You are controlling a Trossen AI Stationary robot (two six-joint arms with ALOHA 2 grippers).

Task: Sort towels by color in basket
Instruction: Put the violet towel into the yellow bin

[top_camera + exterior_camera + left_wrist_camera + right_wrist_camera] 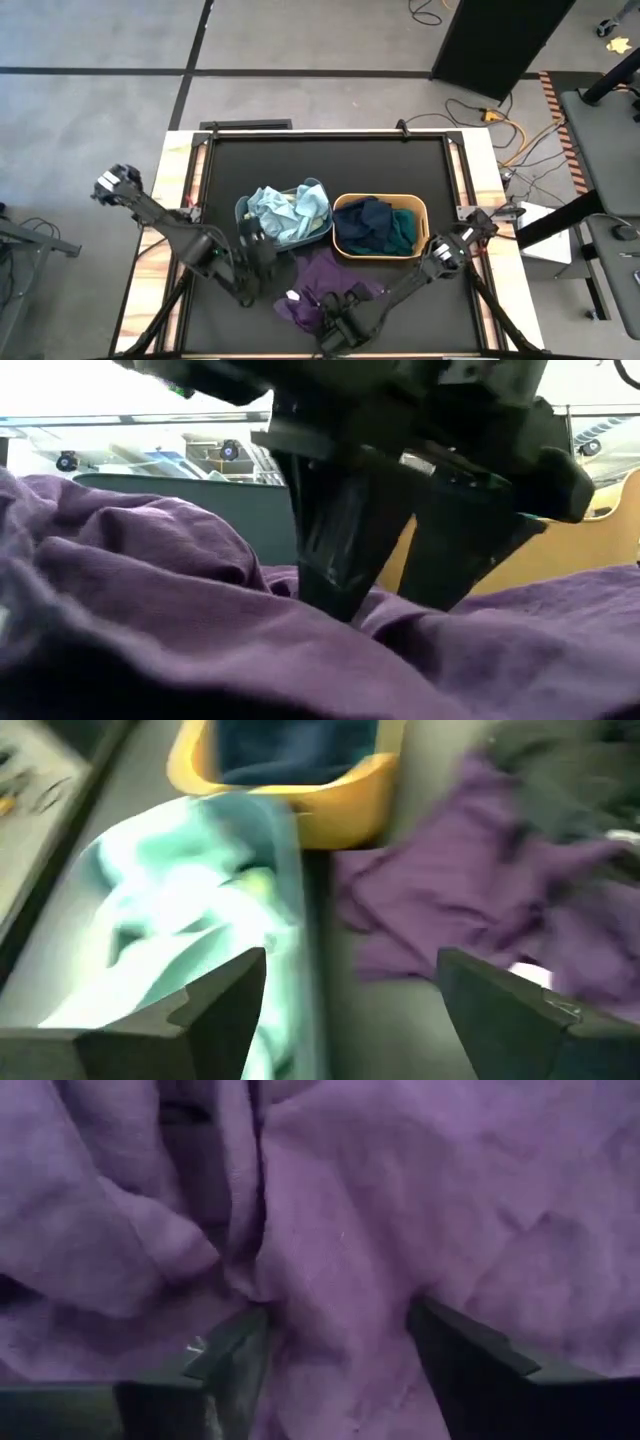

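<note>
A purple towel (322, 283) lies crumpled on the black mat near the table's near edge; it fills the low view (150, 590) and the right wrist view (330, 1210). My right gripper (336, 318) stands open on it, pointing down. A grey tub (316, 189) holds light blue and pale green towels (275, 208). A yellow tub (421, 216) holds navy and dark teal towels (378, 226). My left gripper (257, 247) is open and touches nothing, at the grey tub's near left corner; its wrist view shows the tub (290, 850) and the purple towel (470, 890) ahead. My right gripper (335, 1342) comes at the purple towel from above, pointing down. Its two open fingertips (330, 595) sink into the cloth on either side of a raised fold (335, 1290). The towel lies slack on the mat.
The two tubs stand side by side at the middle of the mat, the grey one left, the yellow one right. Bare black mat (330, 160) lies beyond them toward the far edge. A white tag (291, 296) shows at the purple towel's left edge.
</note>
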